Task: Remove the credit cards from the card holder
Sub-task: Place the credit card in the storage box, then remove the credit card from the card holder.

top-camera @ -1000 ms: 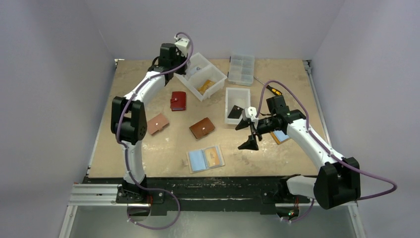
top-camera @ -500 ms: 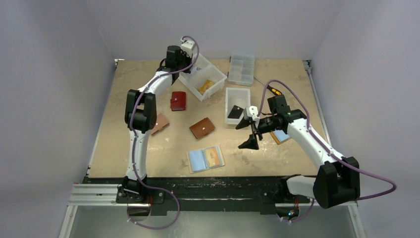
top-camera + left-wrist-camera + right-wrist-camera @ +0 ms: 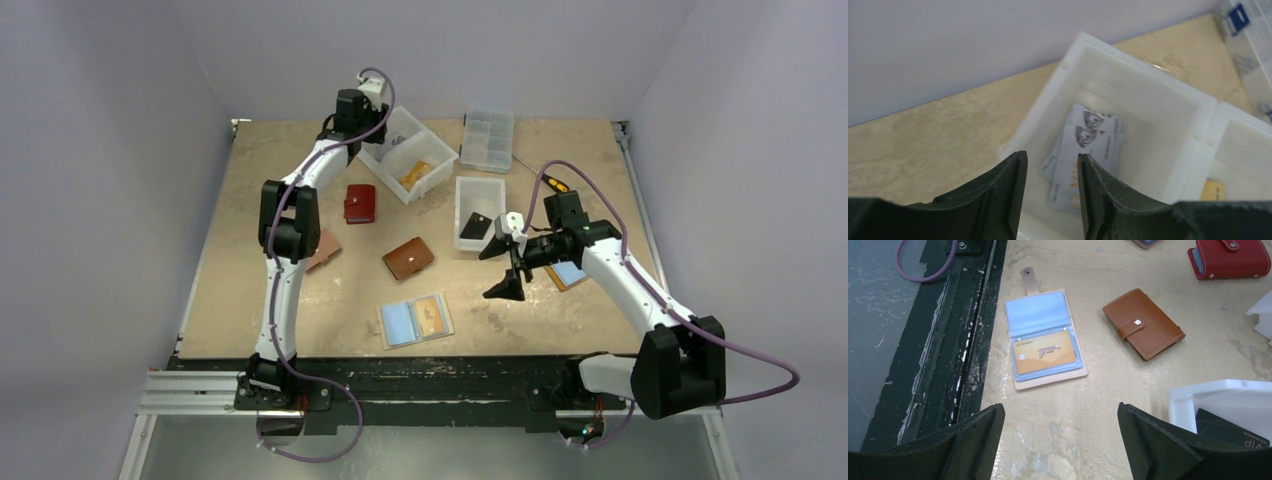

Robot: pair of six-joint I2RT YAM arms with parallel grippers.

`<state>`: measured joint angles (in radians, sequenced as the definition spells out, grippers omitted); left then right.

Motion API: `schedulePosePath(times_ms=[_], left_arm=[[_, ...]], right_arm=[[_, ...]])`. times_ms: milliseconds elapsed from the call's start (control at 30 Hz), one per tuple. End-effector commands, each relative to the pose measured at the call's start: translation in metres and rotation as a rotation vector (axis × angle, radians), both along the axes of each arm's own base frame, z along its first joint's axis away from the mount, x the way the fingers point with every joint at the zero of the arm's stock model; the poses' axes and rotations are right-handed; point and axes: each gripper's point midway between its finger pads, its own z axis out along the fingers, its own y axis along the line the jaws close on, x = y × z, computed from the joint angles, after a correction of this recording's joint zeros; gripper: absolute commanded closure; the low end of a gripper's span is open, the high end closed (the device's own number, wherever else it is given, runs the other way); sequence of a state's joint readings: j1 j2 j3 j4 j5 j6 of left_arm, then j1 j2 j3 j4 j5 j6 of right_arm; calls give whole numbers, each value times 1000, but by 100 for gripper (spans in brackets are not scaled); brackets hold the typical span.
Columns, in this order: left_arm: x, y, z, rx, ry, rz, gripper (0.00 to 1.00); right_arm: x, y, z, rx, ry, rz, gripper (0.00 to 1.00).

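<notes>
The card holder point(image 3: 414, 320) lies open near the table's front edge, with one orange credit card point(image 3: 1044, 354) in its lower sleeve point(image 3: 1045, 340). My left gripper point(image 3: 1050, 157) hangs over the far compartment of a white divided bin point(image 3: 1128, 57). Its jaws stand a little apart with nothing between them. Pale grey credit cards point(image 3: 1093, 150) lie flat on the bin floor below. In the top view the left gripper point(image 3: 368, 135) is at the back of the table. My right gripper point(image 3: 500, 270) is open wide and empty, right of the holder.
A black card point(image 3: 475, 225) lies in a small white bin point(image 3: 480, 182), and a yellow card point(image 3: 416, 173) in the divided bin. Closed holders lie about: brown point(image 3: 408, 258), red point(image 3: 360, 203), tan point(image 3: 322, 250). A clear organiser box point(image 3: 488, 140) and a screwdriver point(image 3: 552, 183) are at the back.
My left arm swung further over the divided bin and its jaws have parted. The right arm has hardly moved.
</notes>
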<state>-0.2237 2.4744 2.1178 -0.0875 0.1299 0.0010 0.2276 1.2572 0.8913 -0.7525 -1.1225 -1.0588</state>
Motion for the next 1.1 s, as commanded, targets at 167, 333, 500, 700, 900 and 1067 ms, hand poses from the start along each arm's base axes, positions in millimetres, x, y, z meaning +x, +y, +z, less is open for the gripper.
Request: schedulePosePath(times_ms=[167, 333, 500, 700, 900, 1067], left_arm=[[-7, 51, 169, -64, -241, 297, 48], [-76, 64, 213, -261, -245, 368, 15], [-169, 68, 216, -660, -178, 236, 1], [-265, 43, 130, -801, 198, 187, 3], [-347, 13, 95, -837, 343, 154, 7], [-404, -19, 65, -883, 482, 142, 22]], right_arm=[[-5, 2, 11, 42, -19, 21, 7], [-8, 3, 10, 54, -26, 39, 7], [-13, 2, 3, 40, -29, 66, 7], [-28, 6, -20, -33, -5, 181, 17], [-38, 31, -46, -173, -30, 257, 39], [-27, 54, -55, -240, -41, 224, 70]])
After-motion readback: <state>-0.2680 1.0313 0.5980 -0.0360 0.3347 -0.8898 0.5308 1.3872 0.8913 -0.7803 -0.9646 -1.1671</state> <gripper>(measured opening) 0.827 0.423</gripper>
